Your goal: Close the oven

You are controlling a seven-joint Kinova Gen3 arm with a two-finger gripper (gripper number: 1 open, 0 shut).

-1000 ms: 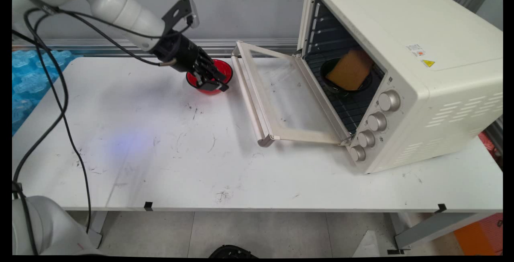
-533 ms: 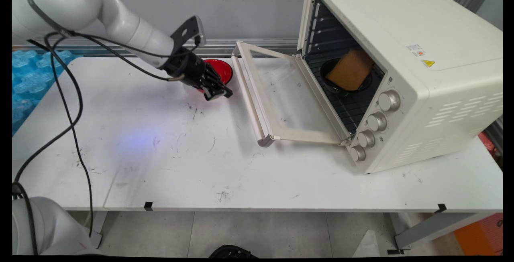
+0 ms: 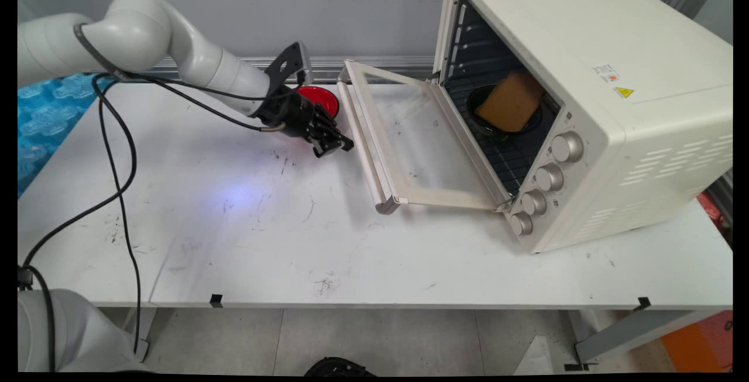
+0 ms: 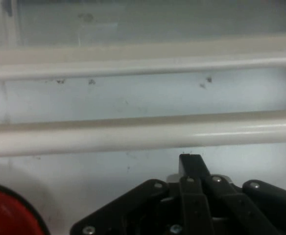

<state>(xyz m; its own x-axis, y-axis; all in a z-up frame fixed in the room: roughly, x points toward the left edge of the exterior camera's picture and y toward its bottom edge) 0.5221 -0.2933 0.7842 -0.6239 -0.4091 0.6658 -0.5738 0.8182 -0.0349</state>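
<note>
My black gripper (image 3: pixel 335 145) hangs low over the table, shut with nothing in it, just left of the open oven door's handle bar (image 3: pixel 366 154). In the hand view the shut gripper (image 4: pixel 192 161) points at that cream handle bar (image 4: pixel 133 137), which runs across the picture close ahead. A red bowl (image 3: pixel 319 99) stands on the table right behind the gripper, partly hidden by the hand; its rim shows as a red bowl (image 4: pixel 6 213) at the hand view's lower left. The cream toaster oven (image 3: pixel 585 101) stands open at the right, with a brown slice of bread (image 3: pixel 512 101) on a dark dish inside.
The oven door (image 3: pixel 409 142) lies folded down flat over the table. Black cables (image 3: pixel 117 154) hang from the arm across the table's left side. Blue bubble wrap (image 3: pixel 35 113) lies off the table's left edge. The wall runs close behind.
The gripper has moved right and toward the near side, from over the red bowl to beside the oven door's handle. The bowl has stayed in place.
</note>
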